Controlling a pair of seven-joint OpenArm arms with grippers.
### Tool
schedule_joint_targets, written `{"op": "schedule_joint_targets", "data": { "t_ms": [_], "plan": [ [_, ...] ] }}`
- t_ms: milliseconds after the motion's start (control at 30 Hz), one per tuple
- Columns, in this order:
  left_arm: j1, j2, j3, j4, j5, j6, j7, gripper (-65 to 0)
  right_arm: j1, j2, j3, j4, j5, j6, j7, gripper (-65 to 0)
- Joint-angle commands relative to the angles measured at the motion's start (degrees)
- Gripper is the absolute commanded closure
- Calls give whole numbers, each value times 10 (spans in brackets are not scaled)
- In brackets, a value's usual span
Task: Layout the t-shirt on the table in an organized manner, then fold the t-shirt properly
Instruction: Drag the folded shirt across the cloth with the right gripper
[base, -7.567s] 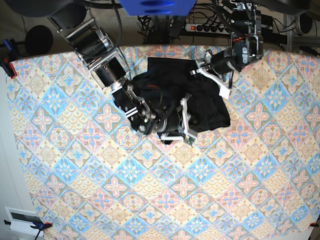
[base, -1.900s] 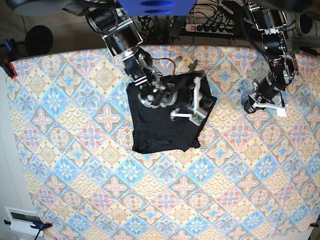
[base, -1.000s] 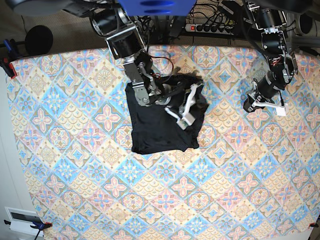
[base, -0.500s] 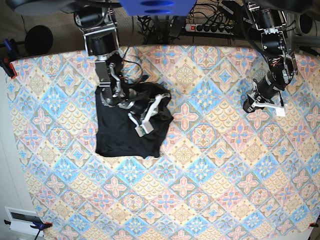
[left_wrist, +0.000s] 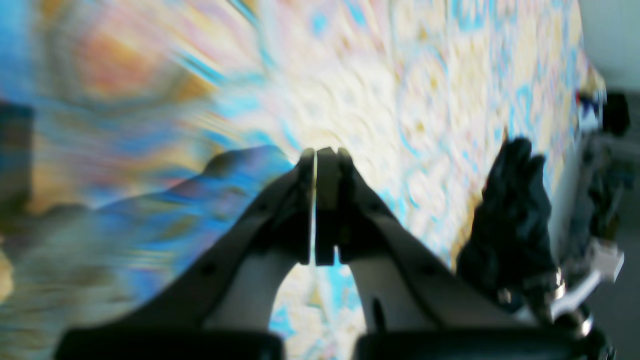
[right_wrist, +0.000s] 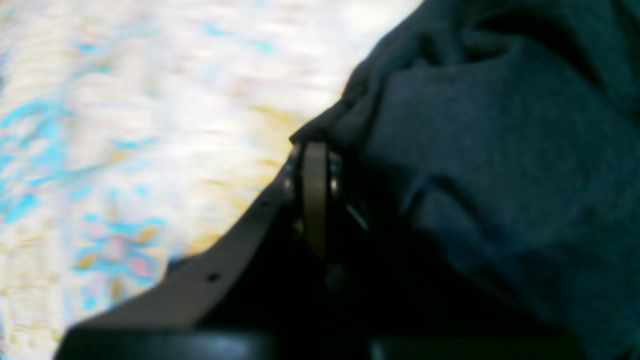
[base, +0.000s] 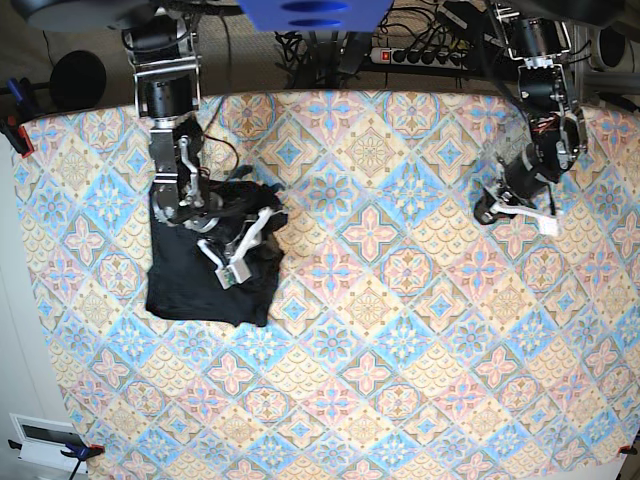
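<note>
The black t-shirt (base: 190, 275) lies bunched at the left of the patterned table (base: 400, 350). My right gripper (base: 245, 245) sits at the shirt's right edge, shut on a fold of it. In the right wrist view the shut right gripper (right_wrist: 315, 152) pinches dark t-shirt (right_wrist: 500, 150) cloth over the blurred table (right_wrist: 150, 75). My left gripper (base: 520, 210) is far off at the table's right, shut and empty. The left wrist view shows the left gripper (left_wrist: 315, 155) with its jaws pressed together above the table (left_wrist: 400, 75), and the t-shirt (left_wrist: 510, 210) far away.
A power strip (base: 430, 55) and cables run behind the table's back edge. A red-tipped clamp (base: 15, 130) grips the left edge. A white box (base: 45, 440) sits off the lower left corner. The right arm's links (base: 165, 90) reach down over the shirt.
My right gripper has dragged the t-shirt leftward across the table, from near the middle to the left side. The left arm has moved away to the right.
</note>
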Motion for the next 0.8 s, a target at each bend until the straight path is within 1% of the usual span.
{"op": "schedule_joint_targets", "data": {
  "t_ms": [0, 100, 167, 233, 433, 500, 633, 767],
  "plan": [
    [-7, -10, -5, 10, -6, -5, -8, -1, -2, 12, 6, 7, -44, -23, -44, 0],
    [-7, -9, -5, 10, -6, -5, -8, -1, -2, 15, 6, 38, -44, -23, -46, 0],
    [-8, -2, -5, 10, -5, -5, -8, -1, -2, 15, 5, 55, -44, -23, -48, 0],
    [-14, 0, -5, 10, -4, -5, -7, -1, -4, 15, 4, 67, -44, -23, -61, 0],
    [-18, 0, 19, 9, -4, -4, -7, -1, -47, 14, 3, 130, -43, -23, -69, 0],
    [-18, 1, 19, 9, -4, -4, -7, -1, -64, 12, 3, 147, -43, -23, -81, 0],
    [-18, 1, 24, 9, -4, -4, -7, -2, -103, 10, 3, 182, -43, -23, -81, 0],
    [-18, 1, 26, 9, -4, -4, -7, -2, -116, 9, 3, 215, -43, -23, -82, 0]
  ]
}}
